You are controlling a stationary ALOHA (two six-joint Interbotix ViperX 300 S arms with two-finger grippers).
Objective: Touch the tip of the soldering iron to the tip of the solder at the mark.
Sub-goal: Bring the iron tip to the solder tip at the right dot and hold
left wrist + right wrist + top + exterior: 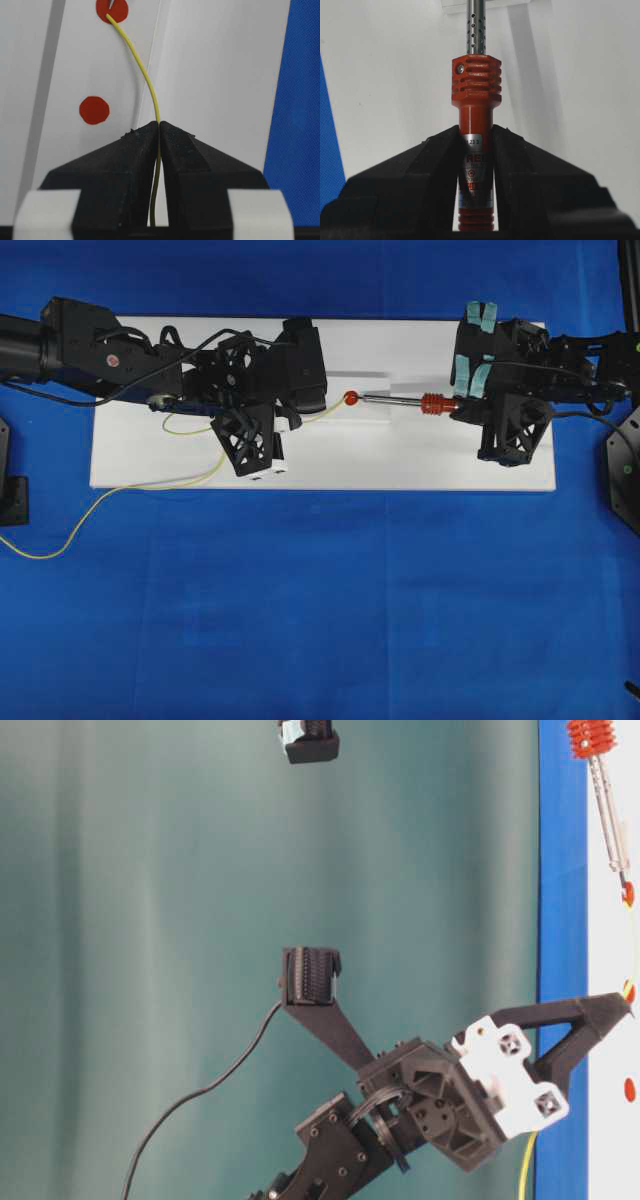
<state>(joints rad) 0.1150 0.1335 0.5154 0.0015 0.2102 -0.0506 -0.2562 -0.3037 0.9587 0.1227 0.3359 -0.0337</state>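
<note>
White board (pixel 400 455) on blue cloth (pixel 320 600) lies under both grippers. Right gripper (pixel 476 145), at 3 o'clock, clamps the soldering iron (pixel 400 400) by its red handle, shaft pointing toward 9 o'clock. Left gripper (pixel 159 131) pinches the solder (pixel 142 75), whose free end lies on the upper red mark (pixel 112 9), at the iron's tip.

Iron (pixel 405 399): silver perforated shaft, ribbed red-orange collar and handle, lying level along the white board's length, nearer its far edge than its near one, tip on the red mark (pixel 351 398) near the board's middle. Solder (pixel 143 75): thin yellow wire, free end arching up to the same mark, where it meets the iron's tip. Its tail loops over the board's left part and off the near edge onto the blue cloth.
</note>
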